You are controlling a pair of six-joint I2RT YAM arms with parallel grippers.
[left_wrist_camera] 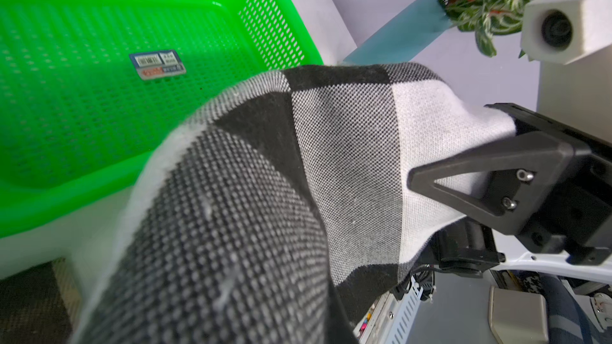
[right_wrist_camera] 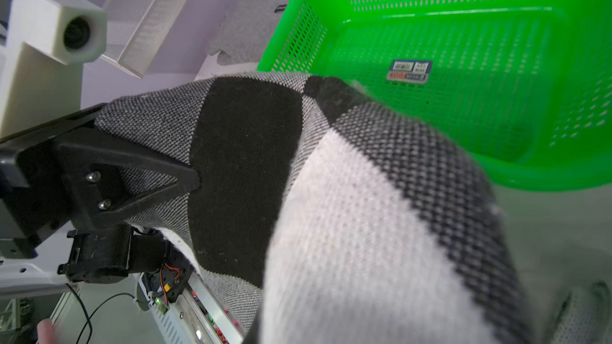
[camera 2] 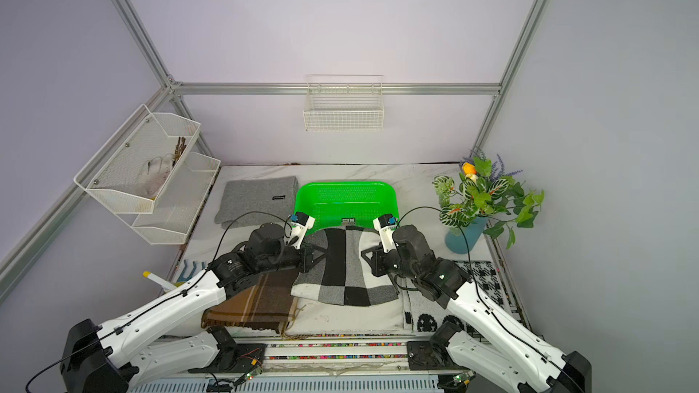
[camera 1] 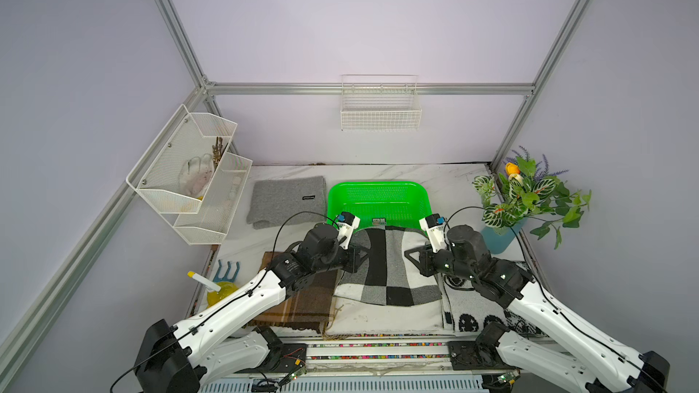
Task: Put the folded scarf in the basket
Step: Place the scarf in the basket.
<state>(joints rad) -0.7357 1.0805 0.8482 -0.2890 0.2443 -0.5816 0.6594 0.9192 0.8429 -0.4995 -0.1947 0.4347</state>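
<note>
Scarf (camera 1: 386,262): slung crosswise between both arms
Left gripper (camera 1: 361,255): clamping scarf
Right gripper (camera 1: 410,254): clamping scarf
Basket (camera 1: 378,184): just ahead of both fingertips (right_wrist_camera: 187,182)

A lab robot cell: aluminium frame (camera 1: 283,89), plain lilac walls (camera 1: 340,13).

**knitnoob:** what's the scarf (camera 1: 386,266) look like rn?

**binwatcher:** folded knit, big black/grey/white blocks. It's up off the table (camera 1: 450,183), pinched at one side edge by the left gripper (camera 1: 360,257) and at the opposite edge by the right gripper (camera 1: 411,255). The middle's arched and the near end droops.

**knitnoob:** and the basket (camera 1: 378,184)?

**binwatcher:** bright green plastic with perforated walls and base, rounded corners. It's upright at the back-middle, with a little sticker (left_wrist_camera: 157,64) on the base. The scarf's far edge overlaps the near rim, the rest is outside it.
</note>
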